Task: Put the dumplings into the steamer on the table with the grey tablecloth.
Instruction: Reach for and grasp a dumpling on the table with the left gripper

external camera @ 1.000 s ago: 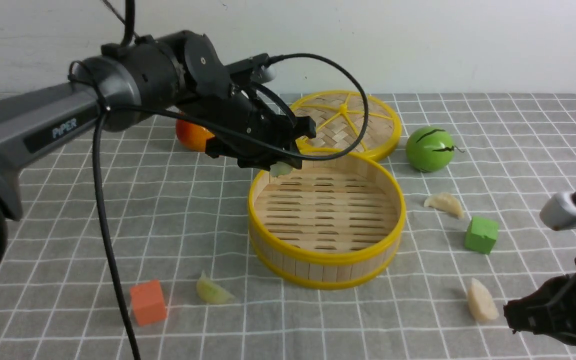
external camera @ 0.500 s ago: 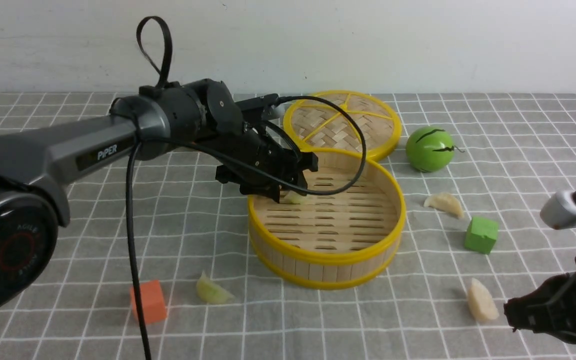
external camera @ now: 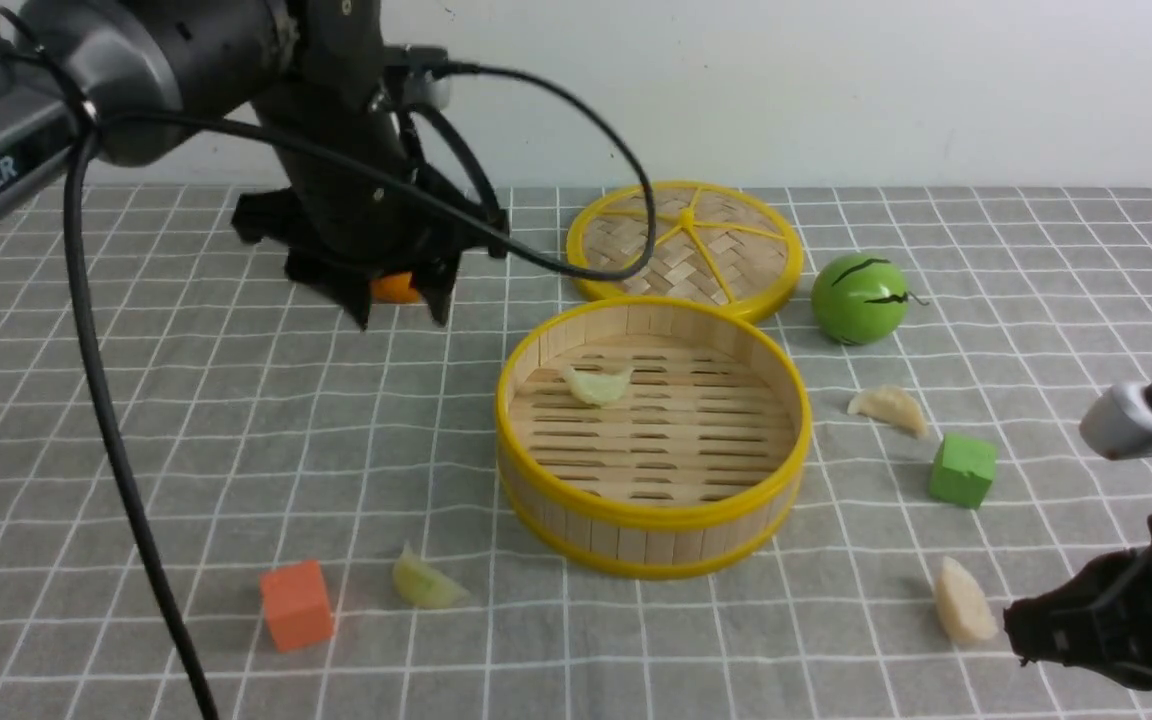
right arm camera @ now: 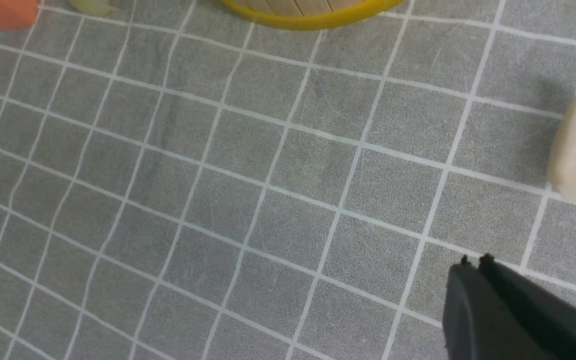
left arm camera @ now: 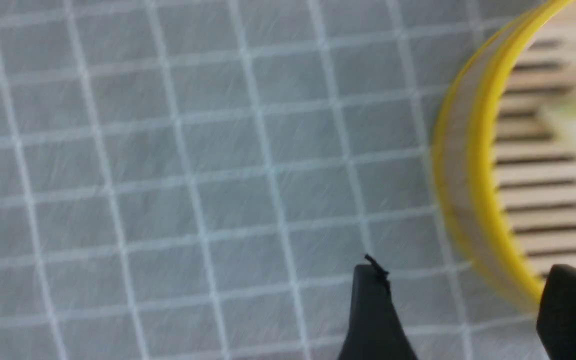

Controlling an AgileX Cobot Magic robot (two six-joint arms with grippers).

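Since the earlier frames the left hand (external camera: 402, 316) has lifted out of the steamer (external camera: 651, 515) and swung off to the left. It has left behind the pale green dumpling (external camera: 596, 385) it carried, which now lies on the slatted floor near the basket's far left wall. That hand hangs above the grey tablecloth (external camera: 136, 400) with its two fingers spread wide and nothing between them. The left wrist view shows the same gap, with the steamer's yellow rim beside the fingers and the dumpling only a pale blur inside. Partly hidden behind the fingers in the front view sits an orange fruit (external camera: 396, 288). The right hand (external camera: 1016, 632) is low at the near right edge of the desk, its fingers pressed together and holding nothing. Just beside it, not touching, lies a cream dumpling (external camera: 964, 600), which also shows in the right wrist view. Farther back on that side a second cream dumpling (external camera: 891, 405) rests on the cloth near the steamer's right wall, with a green cube (external camera: 963, 468) between the two cream ones. Behind the steamer the woven lid (external camera: 684, 240) lies flat, its near edge hidden by the steamer's far rim. A green round fruit (external camera: 859, 297) sits to the lid's right. At the near left a second pale green dumpling (external camera: 424, 583) lies on the cloth close to an orange cube (external camera: 296, 603), both outside the steamer.
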